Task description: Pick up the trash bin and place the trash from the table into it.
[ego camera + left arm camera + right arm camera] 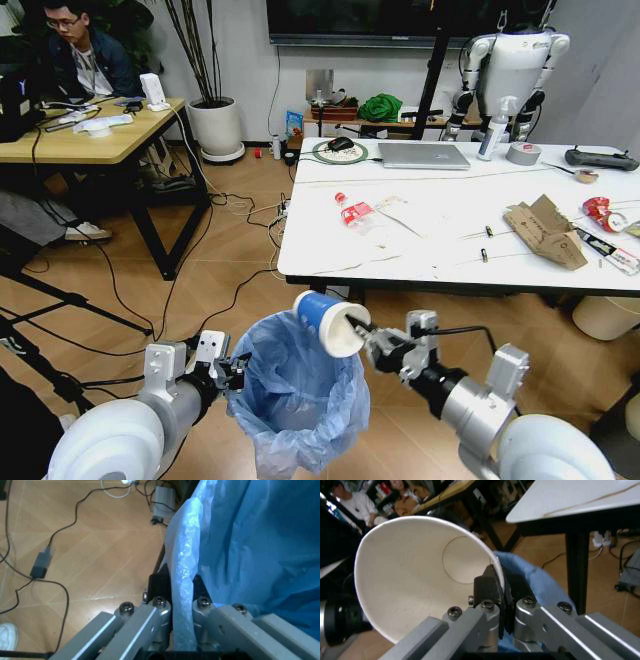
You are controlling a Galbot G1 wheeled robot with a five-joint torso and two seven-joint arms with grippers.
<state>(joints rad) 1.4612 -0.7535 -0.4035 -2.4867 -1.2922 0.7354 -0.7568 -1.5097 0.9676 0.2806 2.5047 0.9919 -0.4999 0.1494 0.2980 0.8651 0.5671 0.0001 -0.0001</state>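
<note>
Paper cup, blue-and-white (pixel 329 322), light and crushable: our right end effector (pixel 362 331) pinches its rim over the blue-bagged round trash bin (pixel 300 395). Left end effector (pixel 236 373), bin's 9 o'clock, clamps the limp, slippery bag edge.

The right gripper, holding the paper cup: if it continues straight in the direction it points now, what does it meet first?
Probably the left gripper, shut on the trash bin's left rim. The right gripper points leftward across the bin's open mouth, paper cup leading. Depth is unclear, so it might pass above.
</note>
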